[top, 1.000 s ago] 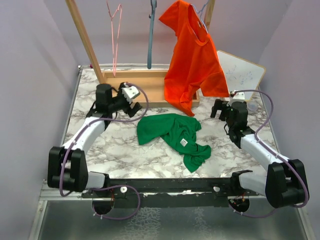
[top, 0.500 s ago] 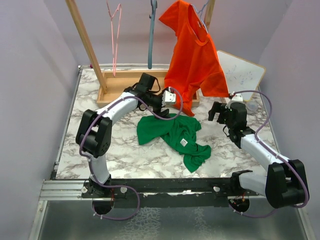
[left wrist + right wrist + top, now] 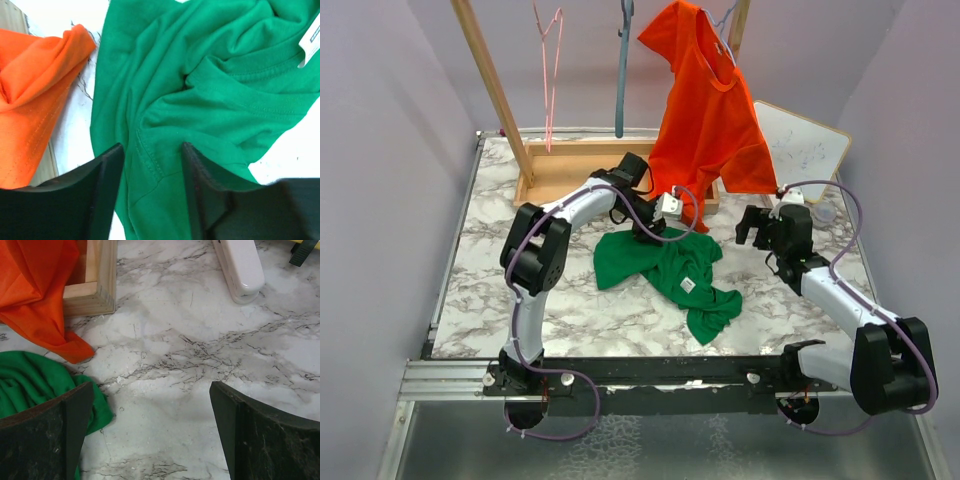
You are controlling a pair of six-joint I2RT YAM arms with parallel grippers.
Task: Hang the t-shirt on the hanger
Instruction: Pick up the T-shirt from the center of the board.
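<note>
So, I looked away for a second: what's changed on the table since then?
The left gripper swung from the left side of the table rightward and now sits over the far edge of the green t-shirt, jaws open, nothing gripped. The t-shirt lies as before, the right gripper barely shifted, and the blue-grey hanger and orange-red t-shirt hang unchanged.
</note>
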